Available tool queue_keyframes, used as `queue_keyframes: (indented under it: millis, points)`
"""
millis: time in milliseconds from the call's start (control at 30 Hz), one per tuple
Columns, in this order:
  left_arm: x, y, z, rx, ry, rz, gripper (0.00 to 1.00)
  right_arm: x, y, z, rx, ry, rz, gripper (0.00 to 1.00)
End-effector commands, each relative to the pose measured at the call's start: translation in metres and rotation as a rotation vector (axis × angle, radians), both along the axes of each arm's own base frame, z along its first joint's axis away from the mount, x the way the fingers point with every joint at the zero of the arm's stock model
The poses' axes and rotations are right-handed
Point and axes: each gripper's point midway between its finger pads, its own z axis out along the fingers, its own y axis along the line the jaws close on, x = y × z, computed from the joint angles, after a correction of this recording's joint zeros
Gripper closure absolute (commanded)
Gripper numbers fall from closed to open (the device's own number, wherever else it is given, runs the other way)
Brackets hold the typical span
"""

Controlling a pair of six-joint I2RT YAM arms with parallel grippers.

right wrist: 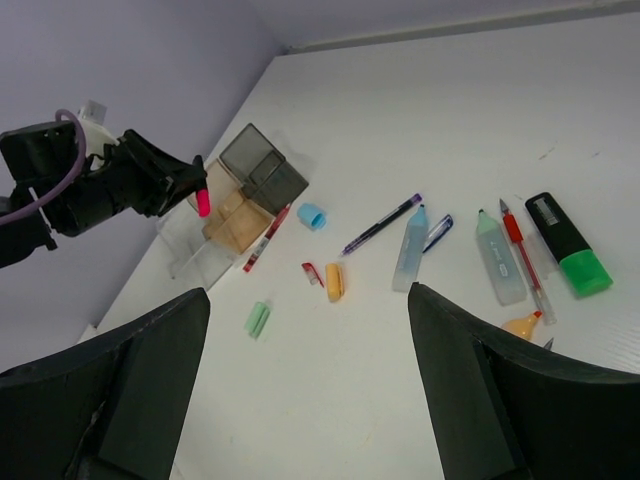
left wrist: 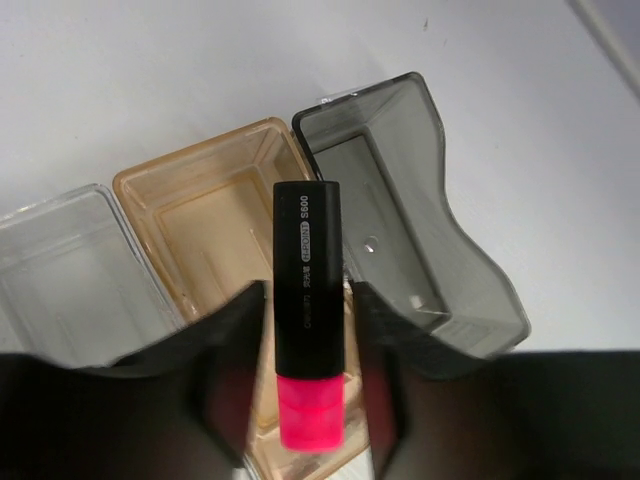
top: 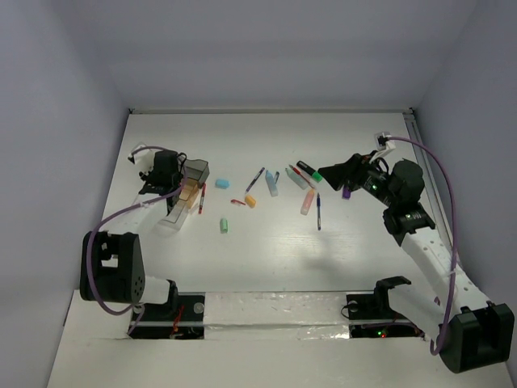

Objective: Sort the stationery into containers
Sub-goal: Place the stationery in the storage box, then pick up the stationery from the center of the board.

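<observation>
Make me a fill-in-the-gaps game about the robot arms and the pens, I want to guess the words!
1. The highlighter between the fingers of the left gripper has a black body and a ____ end.
2. Of the containers, the one between clear and dark grey is ____.
3. The jaws of the right gripper stand ____.
4. The green highlighter lies nearer the ____ gripper.
Missing words: pink, tan, open, right.

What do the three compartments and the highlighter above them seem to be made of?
The clear compartment, tan compartment and smoky grey compartment: likely hard glossy plastic, transparent with shiny edges. The black-barrelled pink highlighter: probably smooth opaque plastic, printed lettering; pink end seems translucent.
</observation>
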Motion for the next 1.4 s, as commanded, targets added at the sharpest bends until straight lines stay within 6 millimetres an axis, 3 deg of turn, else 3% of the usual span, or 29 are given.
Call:
queue_keyframes:
  millis: [0,267,367,400,500,533,633,733,833,867,900,967,1000,1033,1133,1200,1367]
  points:
    - [-0.001,0.008,0.025,-0.001,-0.104,0.043,0.61,0.005,0.000,0.015,-0.013,-0.055,-0.016,0.14]
    - [-0.005,0.006,0.050,-0.012,-0.168,0.022,0.46,0.017,-0.012,0.006,-0.059,-0.029,-0.097,0.14]
    - [-0.008,-0.004,0.081,-0.042,-0.247,-0.030,0.46,0.026,-0.023,-0.003,-0.086,0.003,-0.176,0.19]
    - [-0.011,-0.014,0.104,-0.070,-0.311,-0.087,0.46,0.033,-0.032,-0.011,-0.112,0.022,-0.231,0.21]
    - [-0.022,-0.038,0.147,-0.108,-0.430,-0.241,0.43,0.044,-0.045,-0.025,-0.171,0.073,-0.306,0.28]
    - [-0.034,-0.043,0.174,-0.099,-0.498,-0.287,0.41,0.050,-0.049,-0.034,-0.193,0.099,-0.336,0.28]
    - [-0.060,-0.066,0.215,-0.062,-0.577,-0.469,0.33,0.061,-0.058,-0.050,-0.263,0.155,-0.377,0.30]
    - [-0.090,-0.084,0.233,-0.020,-0.603,-0.618,0.25,0.074,-0.052,-0.074,-0.340,0.224,-0.338,0.31]
    - [-0.116,-0.102,0.231,0.045,-0.589,-0.782,0.18,0.087,-0.037,-0.094,-0.437,0.266,-0.273,0.30]
    - [-0.121,-0.104,0.227,0.083,-0.575,-0.815,0.16,0.093,-0.038,-0.117,-0.497,0.314,-0.249,0.28]
    - [-0.129,-0.110,0.225,0.093,-0.574,-0.854,0.15,0.102,-0.029,-0.112,-0.514,0.296,-0.225,0.27]
    - [-0.138,-0.118,0.216,0.092,-0.552,-0.893,0.13,0.111,-0.023,-0.127,-0.568,0.330,-0.195,0.26]
    - [-0.140,-0.120,0.214,0.102,-0.552,-0.904,0.13,0.118,-0.020,-0.150,-0.621,0.363,-0.165,0.26]
    - [-0.144,-0.123,0.208,0.102,-0.550,-0.920,0.11,0.131,-0.017,-0.144,-0.633,0.343,-0.160,0.25]
    - [-0.151,-0.134,0.200,0.118,-0.551,-0.965,0.08,0.154,-0.015,-0.164,-0.702,0.373,-0.141,0.25]
    - [-0.155,-0.137,0.197,0.127,-0.558,-0.982,0.05,0.159,-0.011,-0.174,-0.749,0.380,-0.106,0.24]
    - [-0.166,-0.142,0.207,0.141,-0.611,-0.998,0.01,0.183,-0.008,-0.185,-0.836,0.390,-0.087,0.25]
